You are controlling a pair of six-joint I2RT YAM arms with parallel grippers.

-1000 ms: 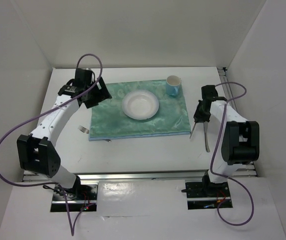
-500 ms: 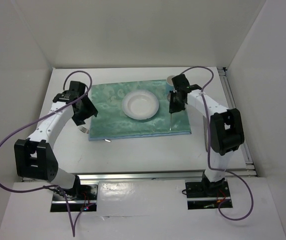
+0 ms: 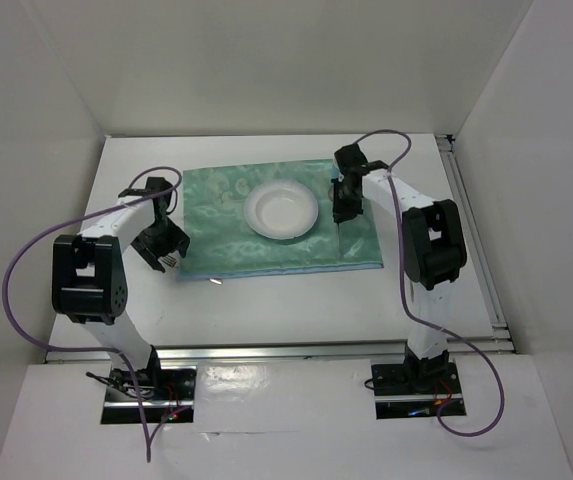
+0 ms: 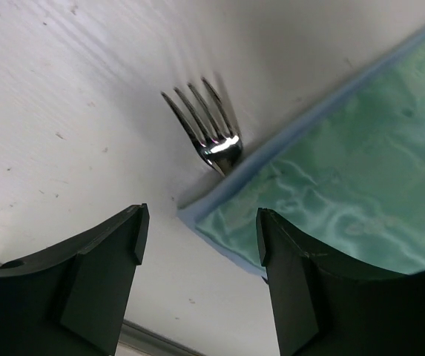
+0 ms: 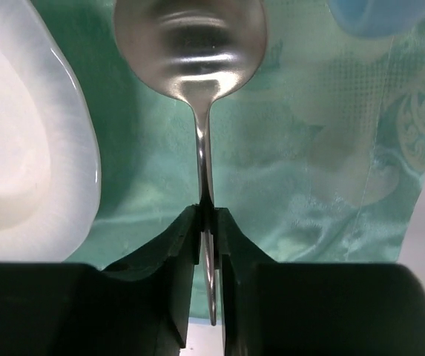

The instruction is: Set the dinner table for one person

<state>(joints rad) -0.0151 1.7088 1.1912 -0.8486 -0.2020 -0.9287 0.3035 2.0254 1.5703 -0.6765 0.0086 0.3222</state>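
The white dinner table (image 3: pixel 286 300) carries a green-teal mat (image 3: pixel 236 240) with a white bowl (image 3: pixel 281 210) in its middle. My right gripper (image 3: pixel 340 208) is shut on a metal spoon (image 5: pixel 190 37) by its handle and holds it over the mat just right of the bowl (image 5: pixel 19 148), its gripper point (image 5: pixel 207 213) above the cloth. A blue cup (image 5: pixel 379 15) stands beyond the spoon. My left gripper (image 3: pixel 162 247) is open and empty, just above the mat's front left corner. A fork (image 4: pixel 211 137) lies there, its tines on the table and its handle under the mat (image 4: pixel 346 185). The left jaws (image 4: pixel 197 237) stand wide apart.
A metal rail (image 3: pixel 266 352) runs along the table's near edge and another along the right edge (image 3: pixel 471 230). White walls close the left, far and right sides. The arms' purple cables loop over both sides of the table.
My right gripper has lifted the spoon from the table right of the mat and carried it left over the mat beside the bowl. My left gripper has moved from the mat's far left corner to the fork.
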